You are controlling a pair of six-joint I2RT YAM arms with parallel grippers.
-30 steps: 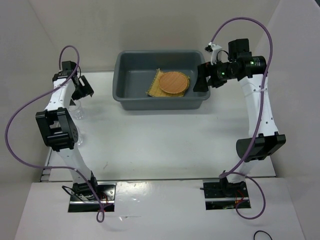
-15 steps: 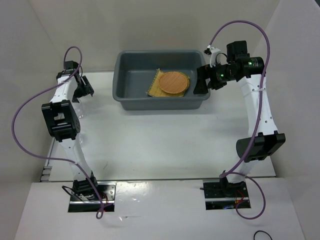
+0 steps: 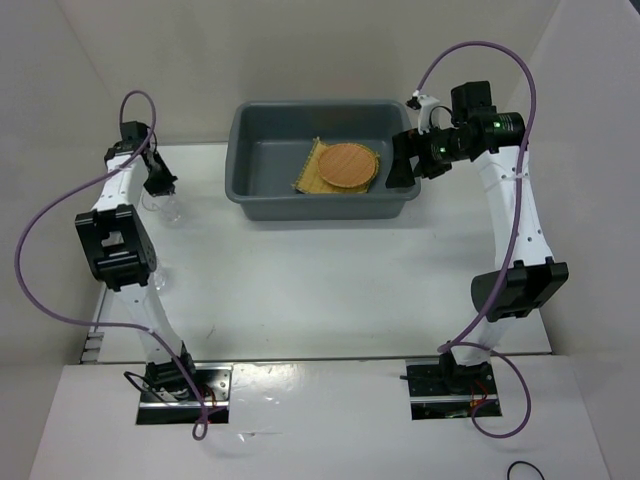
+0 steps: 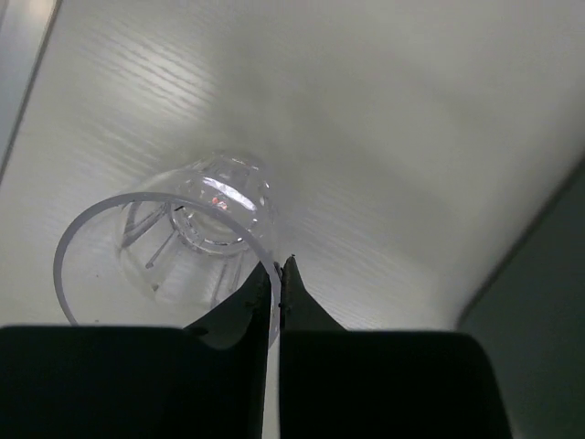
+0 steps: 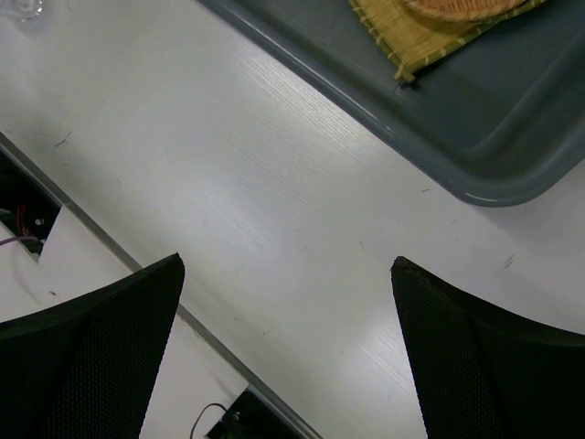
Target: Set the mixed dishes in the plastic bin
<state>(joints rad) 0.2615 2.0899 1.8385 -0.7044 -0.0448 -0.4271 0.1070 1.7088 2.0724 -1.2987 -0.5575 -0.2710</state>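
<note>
A clear plastic cup point(image 4: 174, 242) stands on the white table at the far left, seen too from above as the cup point(image 3: 168, 207). My left gripper point(image 4: 279, 267) is shut on the cup's rim, one finger inside and one outside; from above, the left gripper point(image 3: 160, 186) sits over it. The dark grey plastic bin point(image 3: 255, 150) holds a yellow bamboo-slat tray point(image 3: 310, 175) with an orange-brown plate point(image 3: 348, 165) on top. My right gripper point(image 3: 403, 168) hangs open and holds nothing beside the bin's right end, above the table.
The bin's rounded near corner point(image 5: 494, 187) and the bamboo tray's edge point(image 5: 411, 41) show in the right wrist view. The table's near edge point(image 5: 110, 247) runs below the right fingers. White walls enclose the table on three sides.
My left gripper has gone from open to shut, closing on the cup's rim after the arm shifted over it. The right arm has barely moved.
</note>
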